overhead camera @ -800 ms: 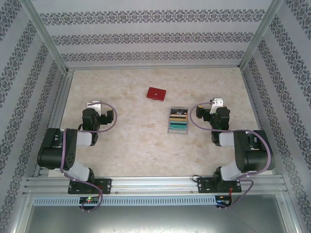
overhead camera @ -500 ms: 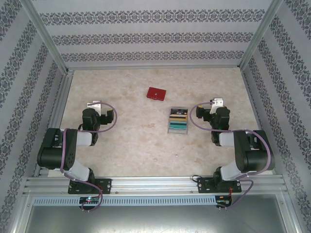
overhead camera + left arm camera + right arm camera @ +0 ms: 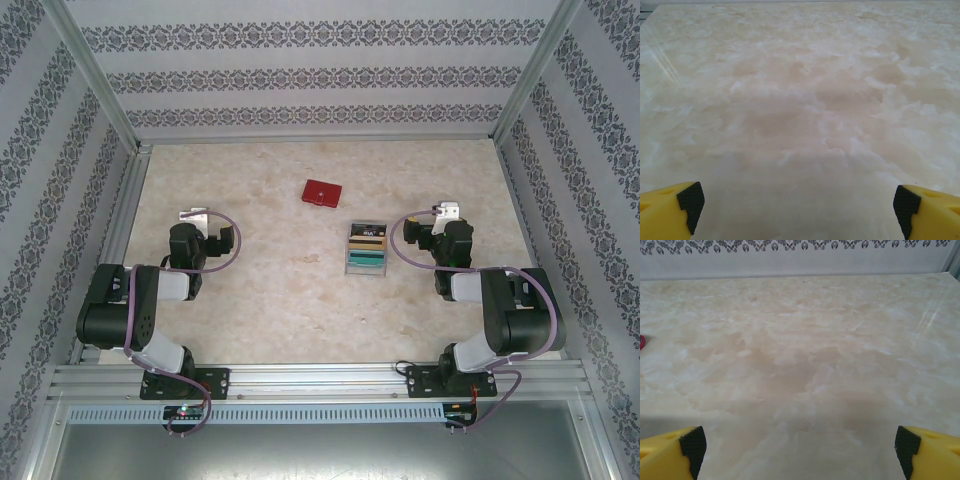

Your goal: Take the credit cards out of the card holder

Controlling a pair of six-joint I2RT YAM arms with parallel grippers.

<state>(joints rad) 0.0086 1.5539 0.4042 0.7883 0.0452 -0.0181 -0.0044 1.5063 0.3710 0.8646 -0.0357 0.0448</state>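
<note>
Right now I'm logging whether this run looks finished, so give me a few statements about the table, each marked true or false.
1. The credit cards lie on the table, outside the card holder. True.
2. The left hand grips a card. False: it is open and holds nothing.
3. The card holder lies farther back on the table than the cards. True.
4. The right hand is shut. False: it is open, with nothing between its fingers.

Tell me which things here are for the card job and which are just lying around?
For the job:
red card holder
credit cards, out on the table near the right arm
left gripper, open
right gripper, open

Just there:
marble-look table
patterned walls
metal frame
</note>
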